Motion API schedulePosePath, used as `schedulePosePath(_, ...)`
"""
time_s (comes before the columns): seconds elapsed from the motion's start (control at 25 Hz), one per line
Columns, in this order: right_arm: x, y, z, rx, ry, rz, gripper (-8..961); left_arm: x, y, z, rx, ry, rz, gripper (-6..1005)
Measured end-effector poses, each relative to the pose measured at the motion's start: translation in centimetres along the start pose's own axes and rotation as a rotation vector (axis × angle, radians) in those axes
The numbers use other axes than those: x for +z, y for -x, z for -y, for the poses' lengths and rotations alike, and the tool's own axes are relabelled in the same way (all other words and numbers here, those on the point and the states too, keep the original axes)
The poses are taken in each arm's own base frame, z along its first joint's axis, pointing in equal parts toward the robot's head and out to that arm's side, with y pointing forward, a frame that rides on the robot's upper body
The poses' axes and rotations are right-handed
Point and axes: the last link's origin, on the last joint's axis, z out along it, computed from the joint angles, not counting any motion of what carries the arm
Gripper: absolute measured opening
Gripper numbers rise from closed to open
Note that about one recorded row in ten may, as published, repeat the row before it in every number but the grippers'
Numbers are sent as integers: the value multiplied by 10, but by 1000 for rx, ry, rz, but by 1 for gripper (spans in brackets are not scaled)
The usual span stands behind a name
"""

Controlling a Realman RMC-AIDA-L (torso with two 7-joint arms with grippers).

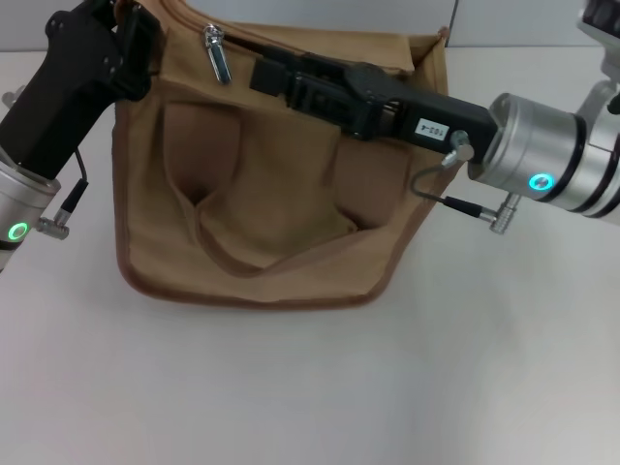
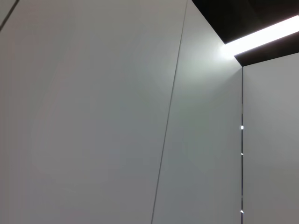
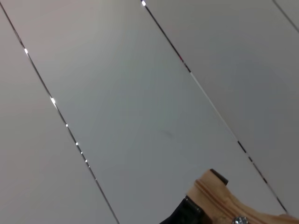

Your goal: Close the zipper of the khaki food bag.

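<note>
The khaki food bag (image 1: pixel 262 194) stands on the white table in the middle of the head view, with its handles folded over its front. The zipper's silver pull tab (image 1: pixel 215 53) hangs near the bag's top left end. My left gripper (image 1: pixel 145 44) sits on the bag's top left corner and appears shut on it. My right gripper (image 1: pixel 263 76) lies along the bag's top edge, its tip a short way right of the pull tab and apart from it. The right wrist view shows mostly wall panels and a tan corner of the bag (image 3: pixel 219 198).
The white table (image 1: pixel 310 387) spreads in front of the bag and to both sides. A cable and a metal fitting (image 1: pixel 502 215) hang from my right wrist beside the bag's right edge. The left wrist view shows only wall and ceiling panels.
</note>
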Motion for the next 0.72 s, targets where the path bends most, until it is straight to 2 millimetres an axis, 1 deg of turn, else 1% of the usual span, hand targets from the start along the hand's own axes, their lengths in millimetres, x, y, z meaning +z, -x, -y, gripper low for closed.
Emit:
schedulePosePath(0.24, 14, 6, 11, 55, -51, -33, 451, 9, 1, -2, -8, 24, -2, 34)
schedulePosePath(0.44, 26, 13, 9, 45, -22, -42, 452, 14, 2, -4, -15, 39, -2, 34)
schedulePosePath(0.6, 30, 13, 8, 53, -12, -58, 452, 16, 3, -4, -15, 45, 3, 35)
schedulePosePath(0.72, 29, 13, 10, 56, -22, -57, 445, 16, 3, -4, -15, 46, 3, 36)
